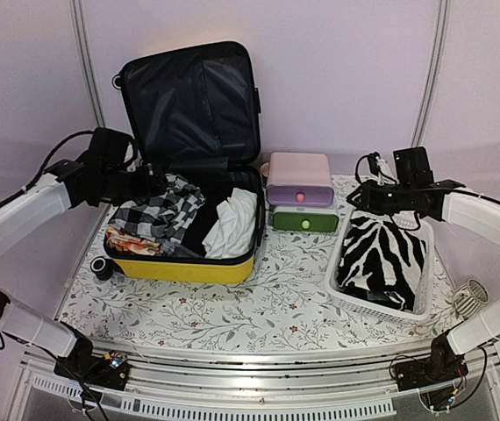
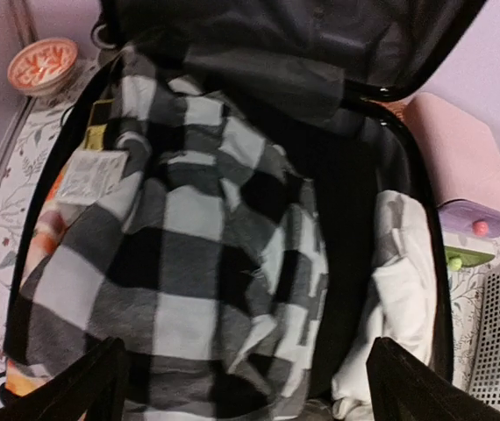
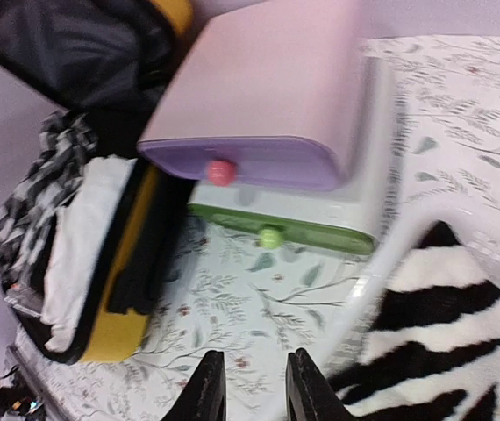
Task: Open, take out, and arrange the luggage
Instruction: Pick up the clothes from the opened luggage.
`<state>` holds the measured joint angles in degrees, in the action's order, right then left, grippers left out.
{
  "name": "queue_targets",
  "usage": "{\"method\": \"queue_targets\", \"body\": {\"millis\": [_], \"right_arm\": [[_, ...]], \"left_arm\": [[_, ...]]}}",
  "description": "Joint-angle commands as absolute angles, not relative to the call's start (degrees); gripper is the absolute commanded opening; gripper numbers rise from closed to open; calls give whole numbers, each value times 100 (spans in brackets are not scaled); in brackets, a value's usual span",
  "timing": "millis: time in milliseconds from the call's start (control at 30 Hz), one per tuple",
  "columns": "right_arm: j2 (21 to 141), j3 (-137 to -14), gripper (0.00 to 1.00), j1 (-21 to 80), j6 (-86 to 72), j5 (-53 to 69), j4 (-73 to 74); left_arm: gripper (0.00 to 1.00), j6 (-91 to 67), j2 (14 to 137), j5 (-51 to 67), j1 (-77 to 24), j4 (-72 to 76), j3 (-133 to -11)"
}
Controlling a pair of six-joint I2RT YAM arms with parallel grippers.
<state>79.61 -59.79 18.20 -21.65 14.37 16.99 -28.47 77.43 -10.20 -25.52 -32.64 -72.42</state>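
Yellow hard-shell luggage (image 1: 184,267) gapes open, black-lined; left end effector (image 2: 243,344) spread wide, right end effector (image 3: 255,355) barely parted.

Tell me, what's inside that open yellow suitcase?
Inside the luggage lie a black-and-white checked cloth, a white garment beside it, and an orange-patterned item poking out at the checked cloth's edge. Whatever lies beneath these is covered.
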Motion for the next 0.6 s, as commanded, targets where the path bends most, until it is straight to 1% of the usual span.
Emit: {"method": "queue_targets", "body": {"millis": [0,200,367,433,567], "right_arm": [[8144,-6351,28,2305,-1872,2555,1414],[8426,-6361,28,2575,-2040,2818,884],[8692,-6389,28,2599,-2081,2961,708],[8755,-6406,28,2602,-2091,2997,682],[8745,-6354,28,2613,-2114,2990,645]], "left_arm": [[95,-3391,6972,-333,-1638,-3445,-6341],[84,-4722,5696,602,-540,-2659,-4910],[80,-6077,4947,1702,-30,-1328,-3802],[77,-6404,4872,1905,55,-769,-3556],[73,-6159,5098,1881,285,-722,-3703]]}}
